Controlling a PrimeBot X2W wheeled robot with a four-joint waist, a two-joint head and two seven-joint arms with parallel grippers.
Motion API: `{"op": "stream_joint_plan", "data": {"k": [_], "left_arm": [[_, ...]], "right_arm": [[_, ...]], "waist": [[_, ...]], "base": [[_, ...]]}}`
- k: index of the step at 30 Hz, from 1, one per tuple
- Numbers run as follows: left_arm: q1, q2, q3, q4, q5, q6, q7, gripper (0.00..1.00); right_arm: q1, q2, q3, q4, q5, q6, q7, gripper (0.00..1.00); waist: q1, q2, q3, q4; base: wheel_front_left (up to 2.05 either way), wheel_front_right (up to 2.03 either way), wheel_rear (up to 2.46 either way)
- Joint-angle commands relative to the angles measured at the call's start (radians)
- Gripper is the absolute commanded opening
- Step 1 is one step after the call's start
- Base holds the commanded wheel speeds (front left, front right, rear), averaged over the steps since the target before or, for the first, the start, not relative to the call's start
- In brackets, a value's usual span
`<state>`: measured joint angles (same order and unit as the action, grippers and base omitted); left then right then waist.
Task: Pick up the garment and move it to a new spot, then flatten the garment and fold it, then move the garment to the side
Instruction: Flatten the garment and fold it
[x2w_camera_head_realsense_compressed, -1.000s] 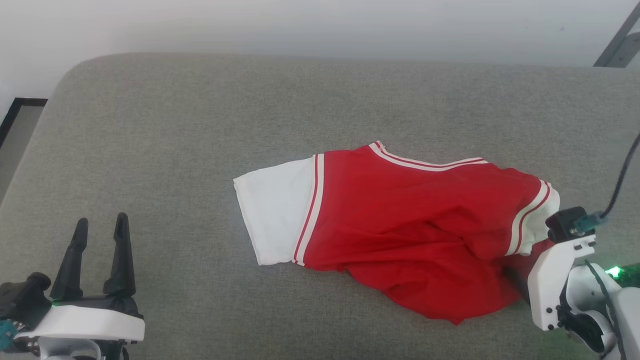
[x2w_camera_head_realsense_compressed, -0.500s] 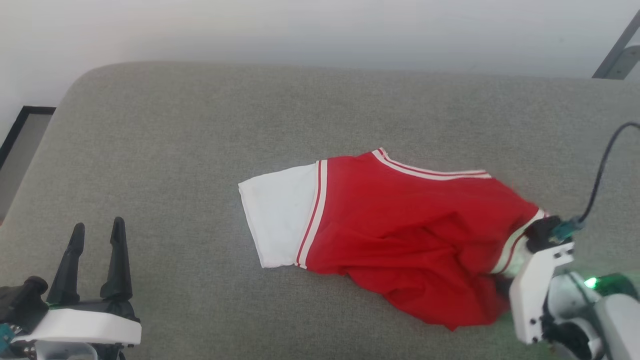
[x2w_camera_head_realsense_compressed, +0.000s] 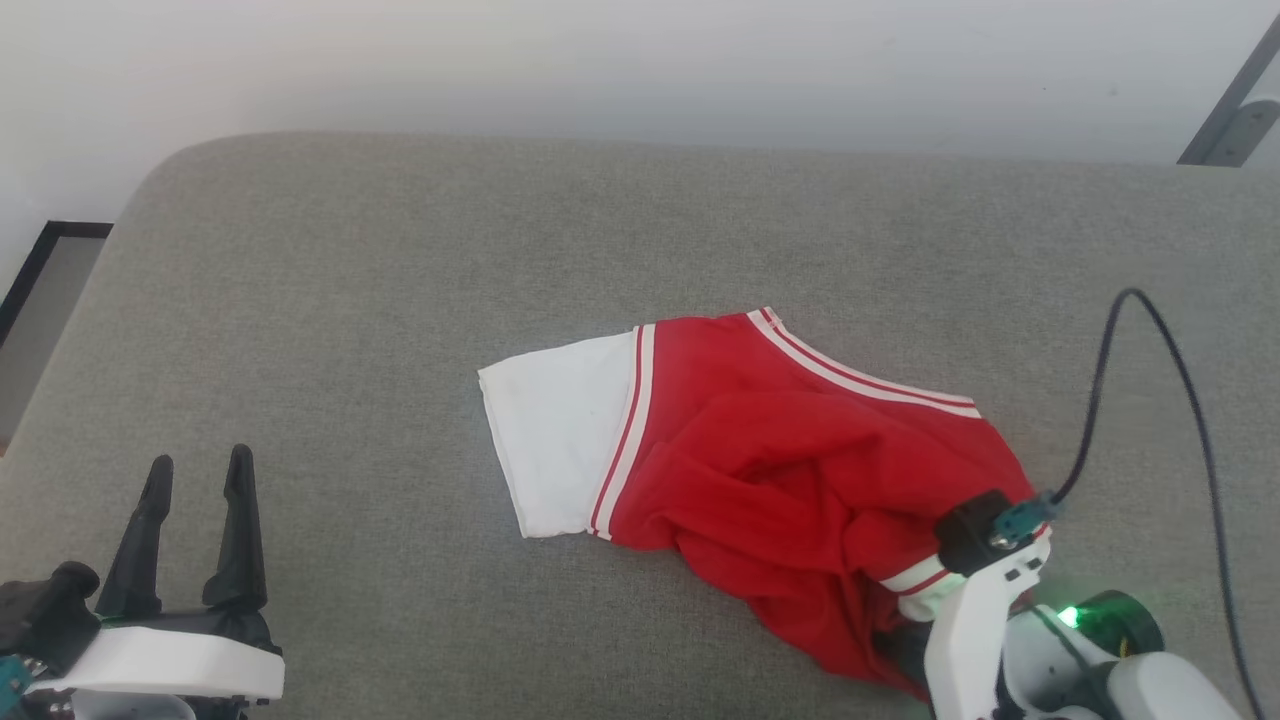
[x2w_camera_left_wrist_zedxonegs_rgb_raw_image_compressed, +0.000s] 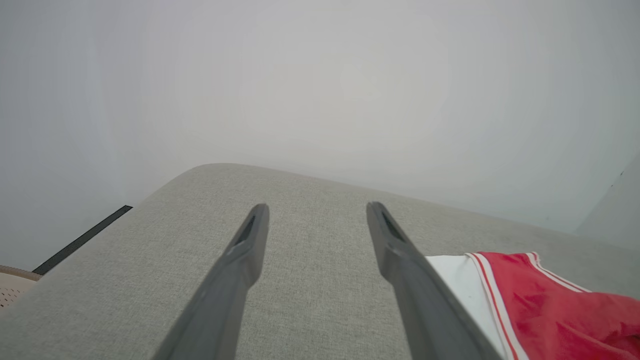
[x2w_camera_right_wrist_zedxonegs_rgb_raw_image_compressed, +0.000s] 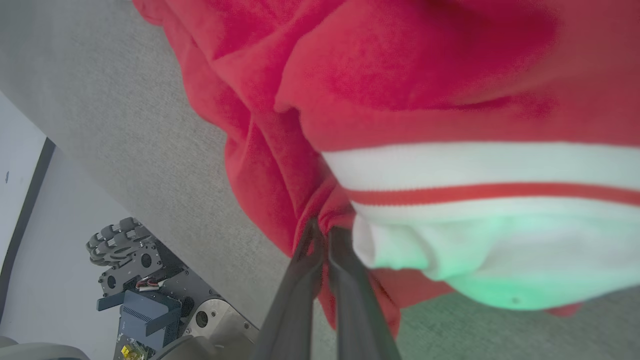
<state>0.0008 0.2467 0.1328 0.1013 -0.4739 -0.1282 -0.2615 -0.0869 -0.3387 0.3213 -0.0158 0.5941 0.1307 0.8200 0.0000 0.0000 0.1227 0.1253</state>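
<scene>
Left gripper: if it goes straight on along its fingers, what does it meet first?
Probably nothing nearby: the left gripper points across bare grey cushion toward the white wall. The garment lies off to its right, outside that line. Height above the cushion is unclear.

A grey fabric couch stands against a plain pale wall.

A: Where's the garment?
B: On the cushion, right of centre. One sleeve lies flat at its left end.
A: Your grippers?
B: My left gripper is over the cushion's near left part, well apart from the cloth. My right gripper is at the garment's near right end, clamped on a fold, cloth bunched over it.
A: Behind?
B: Wall, past the cushion's far edge.
</scene>
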Motion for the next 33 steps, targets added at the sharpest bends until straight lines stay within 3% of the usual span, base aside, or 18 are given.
{"op": "stream_joint_plan", "data": {"k": [1,2,3,4,13,24,33], "left_arm": [[0.0,0.001,0.0,0.0,-0.001,-0.003,-0.005,1.0],[-0.002,0.001,0.0,0.001,-0.002,-0.003,-0.005,1.0],[-0.003,0.001,-0.002,0.002,-0.002,-0.003,-0.005,1.0],[-0.004,0.002,-0.003,0.002,-0.004,-0.003,-0.005,1.0],[0.004,0.004,0.009,-0.007,-0.009,-0.003,-0.005,1.0],[0.003,0.002,0.011,-0.012,-0.007,-0.003,-0.005,1.0],[-0.006,0.004,0.009,-0.016,-0.011,-0.003,-0.005,1.0]], "right_arm": [[-0.001,0.009,0.006,0.004,-0.001,0.0,-0.008,0.02],[-0.004,0.01,0.012,0.011,-0.004,0.0,-0.014,0.18],[-0.009,0.01,0.018,0.015,-0.006,0.0,-0.02,0.45],[-0.016,0.013,0.023,0.014,-0.005,0.0,-0.027,1.0],[-0.009,-0.018,-0.029,-0.062,0.018,0.0,-0.028,1.0],[0.031,-0.054,-0.162,-0.186,-0.053,0.0,0.034,1.0],[0.044,-0.04,-0.265,-0.213,-0.084,0.0,0.041,1.0]], "waist": [[0.0,0.0,0.001,0.0],[0.0,0.0,0.002,0.0],[0.0,0.0,0.003,-0.001],[0.0,0.0,0.004,-0.001],[0.0,0.0,0.007,-0.014],[0.0,0.0,0.015,-0.029],[0.0,0.0,0.029,-0.031]], "base": [[0.0,0.0,0.0],[0.0,0.0,0.0],[0.0,0.0,0.0],[0.0,0.0,0.0],[0.0,0.0,0.0],[0.0,0.0,0.0],[0.0,0.0,0.0]]}}
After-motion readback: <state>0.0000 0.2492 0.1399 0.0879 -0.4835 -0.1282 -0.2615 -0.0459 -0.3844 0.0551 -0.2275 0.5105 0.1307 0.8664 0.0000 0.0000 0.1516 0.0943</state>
